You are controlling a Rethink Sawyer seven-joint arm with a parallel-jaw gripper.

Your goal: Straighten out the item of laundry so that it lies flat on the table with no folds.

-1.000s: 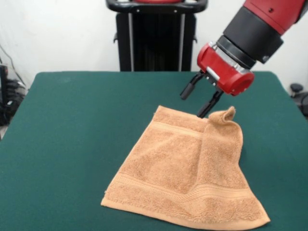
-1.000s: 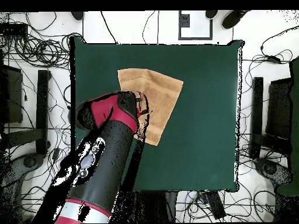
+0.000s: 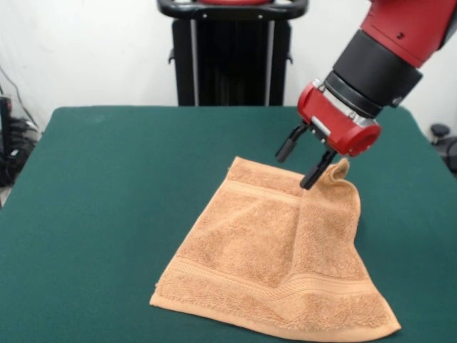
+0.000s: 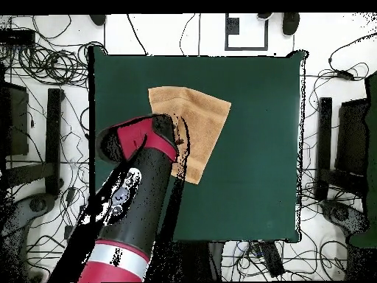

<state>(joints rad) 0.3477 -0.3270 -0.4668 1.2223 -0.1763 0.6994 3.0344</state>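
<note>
Front view: towel point(image 3: 275, 257), orange-tan terry, lies on green table point(image 3: 107, 214), right of centre and toward the near edge. Set slightly askew, corners pointing approx. far-left, far-right, left-near, right-near. Most of it lies flat. Woven band stripe runs along near edge; second band visible near far edge. Far-right corner is not flat: it stands up in a small peak and curls over, w/ a crease running down from it along the right side. Arm enters from upper right, red and black. Gripper point(image 3: 298, 164) hangs tilted well above far edge of towel, beside the raised corner. Jaws are spread apart, nothing between them; one finger tip is well above the cloth near the raised corner, not touching it. Other finger is also above the towel. Black pedestal point(image 3: 232, 53) stands behind table's far side.

Overhead view: towel point(image 4: 202, 121) in upper-middle part of table point(image 4: 258, 184), well inside all edges. Arm covers the towel's lower-left part; red wrist housing sits over that side. Gripper point(image 4: 177, 136) only partly seen at the wrist end, dark fingers above cloth; jaw spread not readable here. Visible part of towel looks flat, upper-right corner pointed. Cables point(image 4: 44, 66) and stands lie on the floor round the table.
</note>
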